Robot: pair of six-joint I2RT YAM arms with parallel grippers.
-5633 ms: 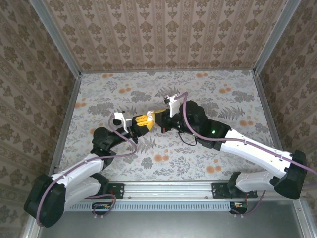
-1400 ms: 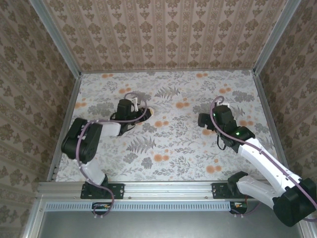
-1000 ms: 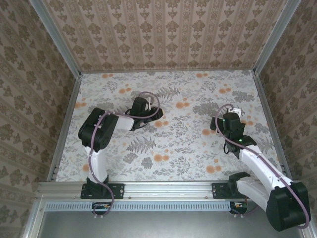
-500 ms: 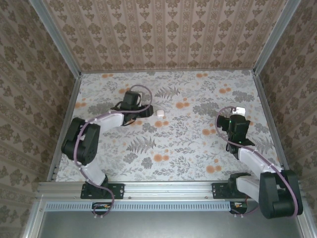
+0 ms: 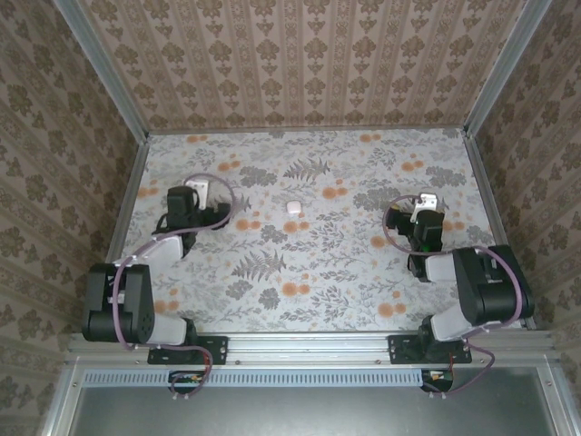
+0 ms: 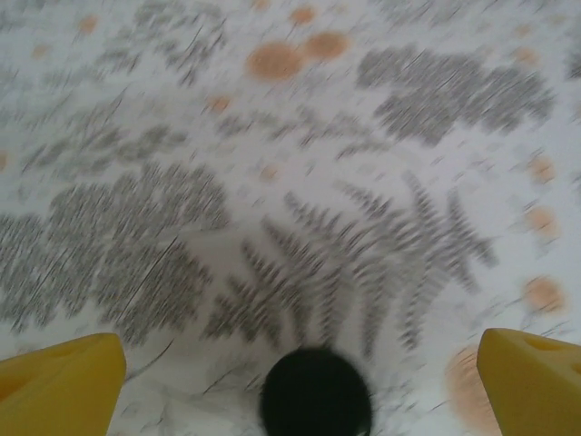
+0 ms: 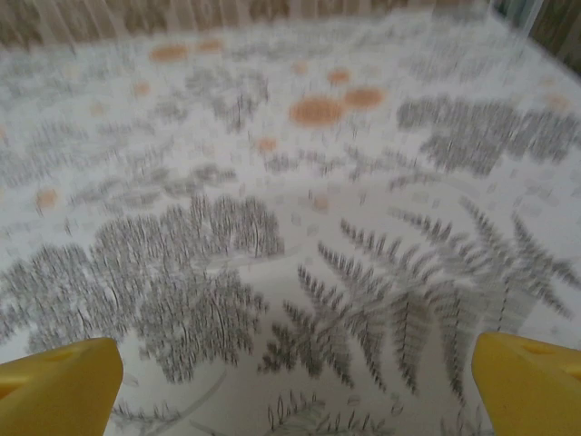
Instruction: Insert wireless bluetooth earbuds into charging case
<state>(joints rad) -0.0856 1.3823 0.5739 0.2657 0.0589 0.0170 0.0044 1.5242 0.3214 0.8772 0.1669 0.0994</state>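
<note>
The white charging case (image 5: 293,207) lies by itself on the flowered table, in the middle toward the back. The earbuds are hidden. My left gripper (image 5: 221,213) sits well to the left of the case and points toward it, not touching. In the left wrist view its yellow fingertips (image 6: 64,381) stand far apart, the left gripper (image 6: 304,368) open. A blurred round black shape (image 6: 315,395) is low between them; I cannot tell what it is. My right gripper (image 5: 423,211) is far right of the case. The right gripper (image 7: 295,381) is open over bare table.
The table top (image 5: 300,272) is a flowered cloth walled in by patterned panels (image 5: 300,64) at the back and sides. Both arms are folded back near their bases along the metal rail (image 5: 300,345) at the near edge.
My left gripper opened, let go of the charging case and pulled back to the left. The right arm folded further back toward its base. The case stays on the table.
</note>
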